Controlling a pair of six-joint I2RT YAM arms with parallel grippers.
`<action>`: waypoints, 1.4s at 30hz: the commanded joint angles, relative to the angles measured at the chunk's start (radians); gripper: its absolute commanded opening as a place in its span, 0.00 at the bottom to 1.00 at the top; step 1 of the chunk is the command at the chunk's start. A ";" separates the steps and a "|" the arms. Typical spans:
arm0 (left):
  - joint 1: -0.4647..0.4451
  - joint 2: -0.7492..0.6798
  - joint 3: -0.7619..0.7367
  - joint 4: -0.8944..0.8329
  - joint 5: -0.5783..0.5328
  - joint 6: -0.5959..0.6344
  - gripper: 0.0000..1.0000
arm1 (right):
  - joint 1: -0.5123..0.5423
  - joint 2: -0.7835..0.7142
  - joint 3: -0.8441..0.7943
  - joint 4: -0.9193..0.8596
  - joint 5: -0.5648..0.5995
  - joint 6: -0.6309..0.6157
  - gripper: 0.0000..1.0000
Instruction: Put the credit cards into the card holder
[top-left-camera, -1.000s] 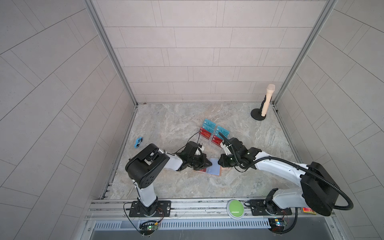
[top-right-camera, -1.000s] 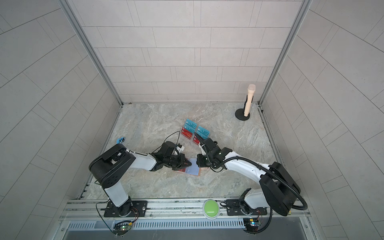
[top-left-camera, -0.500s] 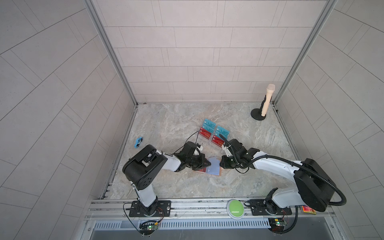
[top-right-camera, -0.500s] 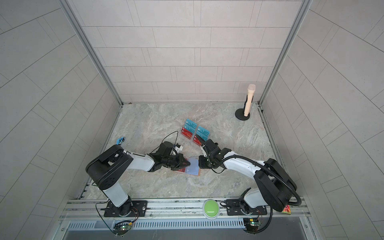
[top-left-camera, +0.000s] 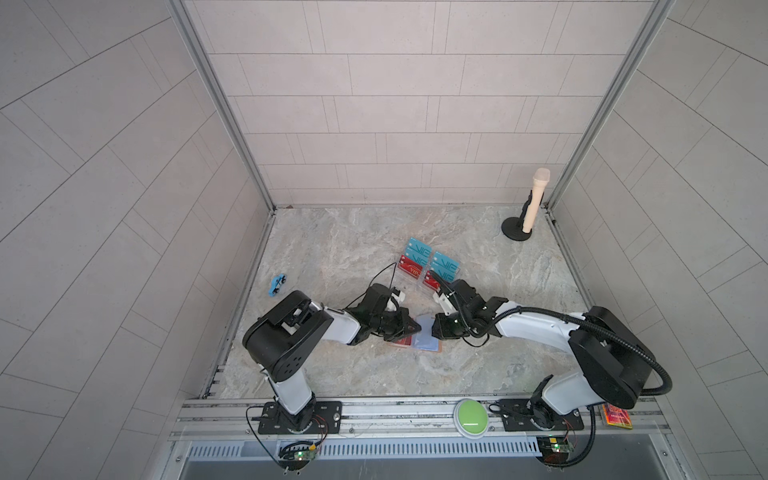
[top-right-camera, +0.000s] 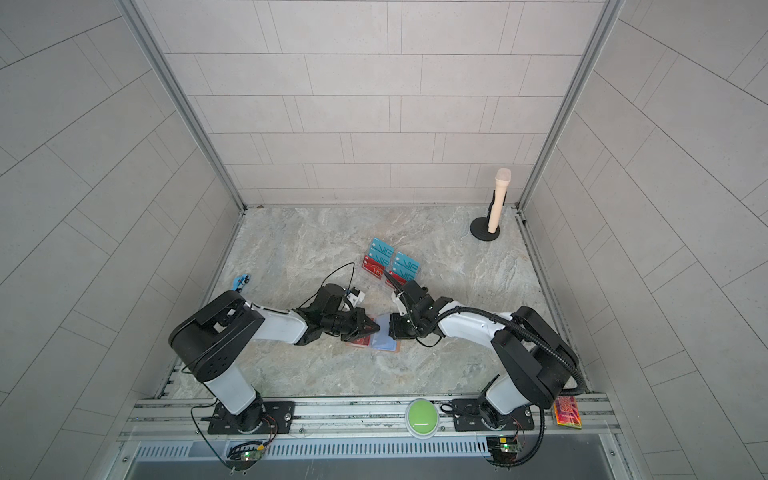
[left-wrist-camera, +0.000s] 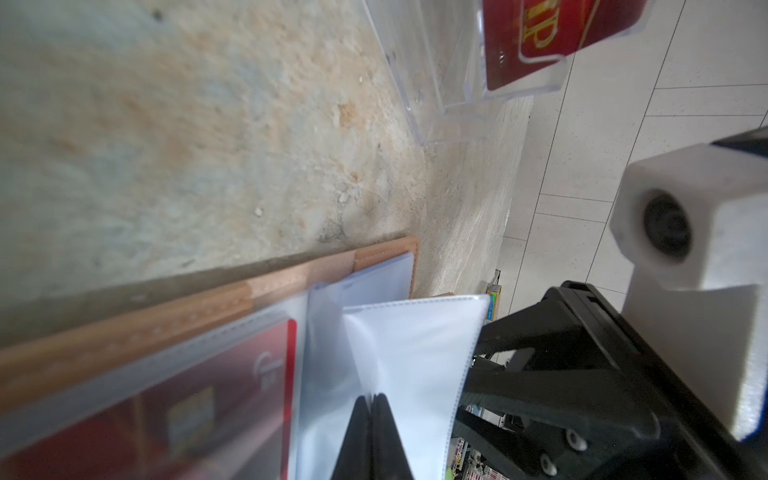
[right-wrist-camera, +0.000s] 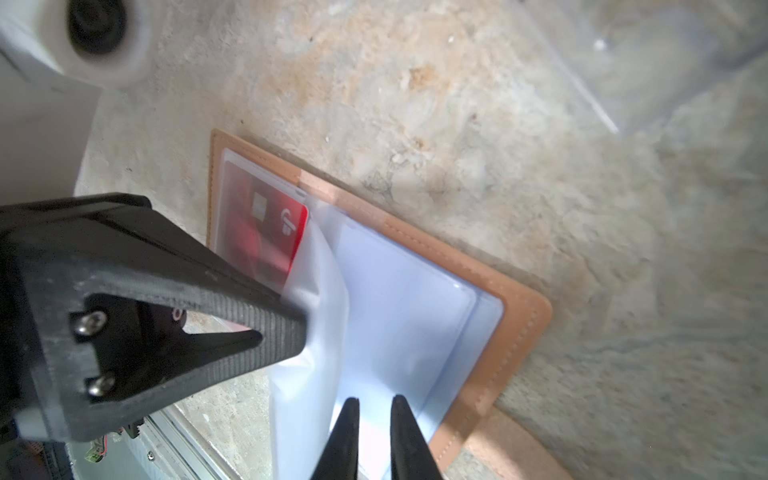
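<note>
The card holder (top-left-camera: 434, 350) lies open on the marble floor, tan rim round pale-blue pockets (right-wrist-camera: 415, 291). A red credit card (right-wrist-camera: 270, 237) sits in its left pocket. My left gripper (left-wrist-camera: 371, 399) is shut on a clear inner sleeve (left-wrist-camera: 415, 353) and holds it lifted off the holder. My right gripper (right-wrist-camera: 376, 401) hovers over the right pocket, its jaws slightly open with nothing between them. More credit cards, teal (top-left-camera: 444, 264) and red (top-left-camera: 411, 268), stand in a clear acrylic stand (left-wrist-camera: 436, 83) just behind the holder. Both grippers meet over the holder in both top views.
A beige microphone on a black round base (top-left-camera: 534, 203) stands at the back right corner. A small blue toy car (top-left-camera: 277, 284) lies by the left wall. A green button (top-left-camera: 471, 417) and an orange-pink patterned slab (top-left-camera: 617, 415) sit on the front rail.
Almost nothing differs. My right gripper has edged slightly closer over the holder's right half. The left gripper still pinches the sleeve in the same place.
</note>
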 joint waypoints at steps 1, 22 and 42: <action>0.003 -0.022 -0.015 0.027 0.014 0.014 0.03 | 0.008 0.019 0.021 0.033 -0.015 0.002 0.18; 0.008 -0.312 0.128 -0.679 -0.342 0.197 0.46 | 0.008 0.073 0.033 0.126 -0.088 0.032 0.18; 0.130 -0.321 0.034 -0.598 -0.373 0.228 0.46 | 0.079 0.203 0.120 0.164 -0.069 0.076 0.20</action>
